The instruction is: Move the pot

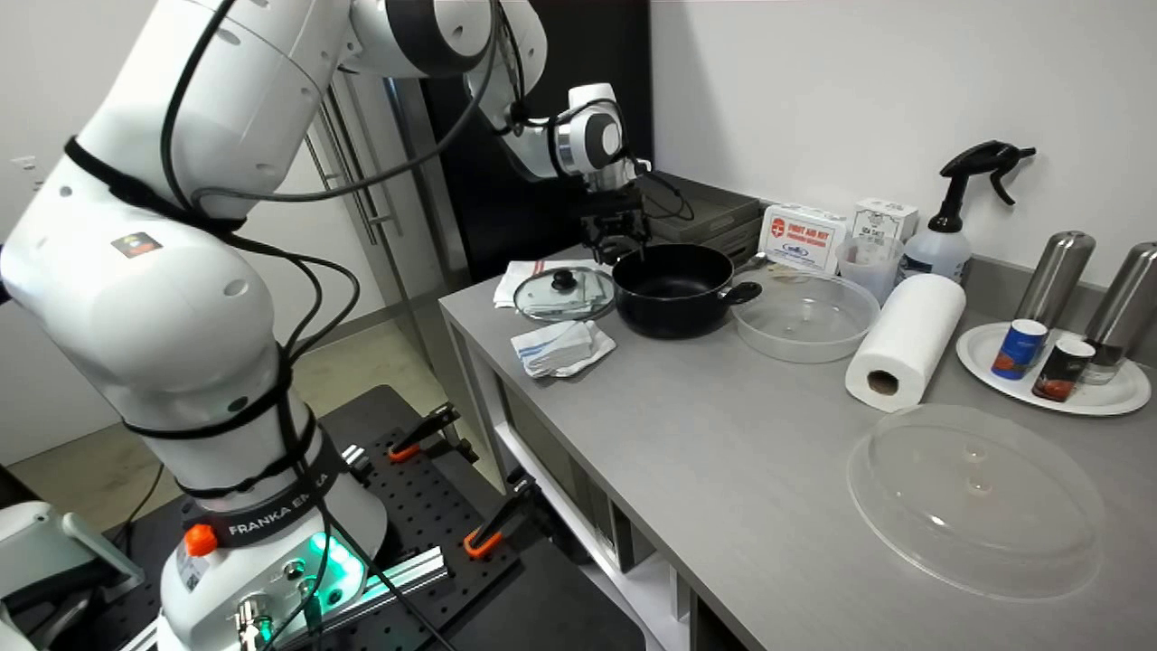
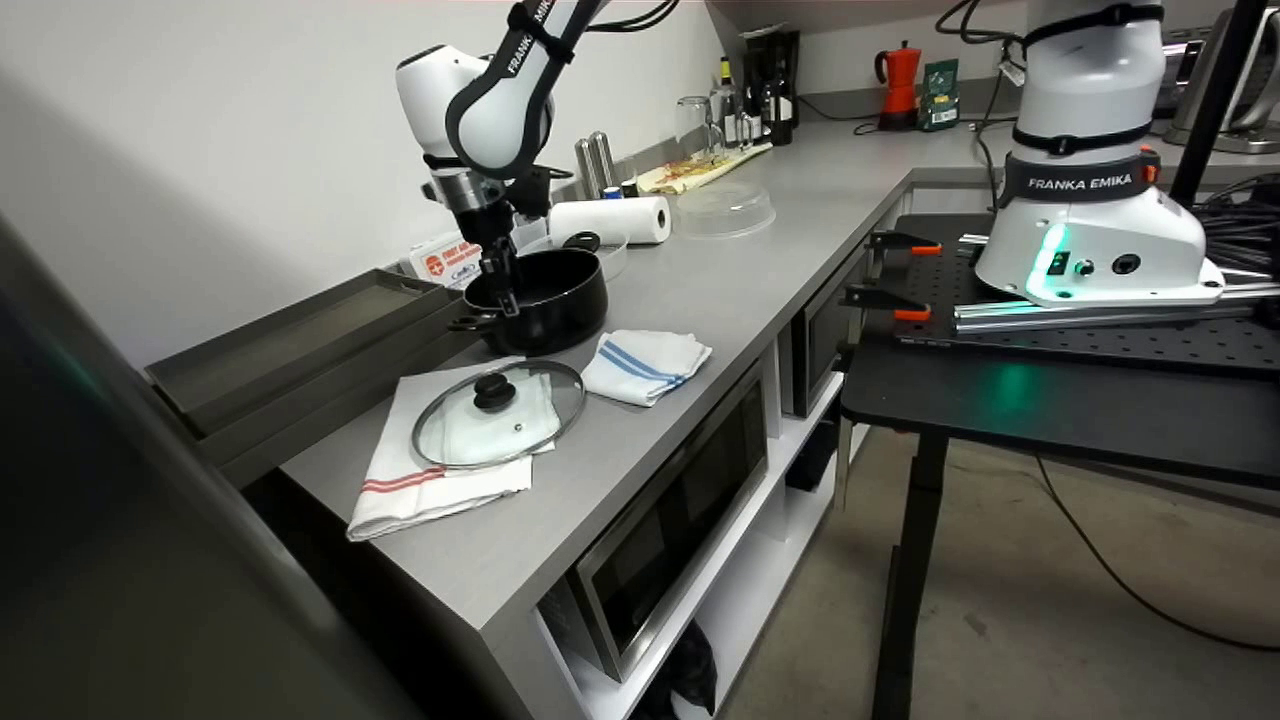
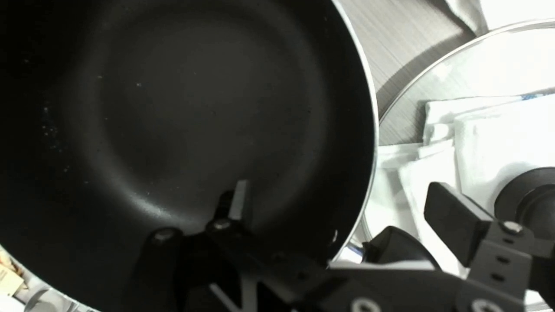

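The wide black pot (image 1: 673, 312) stands upright on the grey counter; it also shows in an exterior view (image 2: 565, 315). The wrist view looks down into its dark, empty inside (image 3: 208, 95). My gripper (image 3: 344, 203) is open at the pot's rim. One finger is over the inside of the pot, the other outside the wall, with the rim and one black loop handle (image 3: 401, 247) between them. The handle is partly hidden by the gripper. The gripper also shows at the pot's edge in both exterior views (image 1: 624, 258) (image 2: 508, 295). I see no clear grip on the pot.
A glass lid (image 2: 493, 392) lies on a white towel (image 2: 400, 500) beside the pot. A folded towel (image 1: 562, 348) lies in front. A clear plastic bowl (image 1: 804, 316) sits close by the pot's far handle (image 1: 743, 293). Grey trays (image 2: 300, 350) stand behind. A paper towel roll (image 1: 908, 339) lies farther along.
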You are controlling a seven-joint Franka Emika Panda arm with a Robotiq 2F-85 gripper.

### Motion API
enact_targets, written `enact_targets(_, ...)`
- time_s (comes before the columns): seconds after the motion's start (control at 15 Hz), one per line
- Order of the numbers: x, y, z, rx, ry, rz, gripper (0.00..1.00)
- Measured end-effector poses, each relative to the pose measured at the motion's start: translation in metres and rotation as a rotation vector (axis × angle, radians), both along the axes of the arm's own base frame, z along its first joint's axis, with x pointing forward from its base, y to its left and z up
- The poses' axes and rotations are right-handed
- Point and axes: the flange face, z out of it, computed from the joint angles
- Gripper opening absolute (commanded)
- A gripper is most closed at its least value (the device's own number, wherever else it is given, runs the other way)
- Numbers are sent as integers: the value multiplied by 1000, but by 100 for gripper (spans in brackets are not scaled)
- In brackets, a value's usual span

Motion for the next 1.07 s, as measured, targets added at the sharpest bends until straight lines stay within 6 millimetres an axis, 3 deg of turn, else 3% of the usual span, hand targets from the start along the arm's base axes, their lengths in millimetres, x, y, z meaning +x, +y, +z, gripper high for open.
enact_targets(0.4,-4,0,23,9,-27,-50,100)
enact_targets(0.67,-25,-6,53,24,-56,-113,100)
enact_targets(1.07,-81,-57,80,54,-66,-263,100)
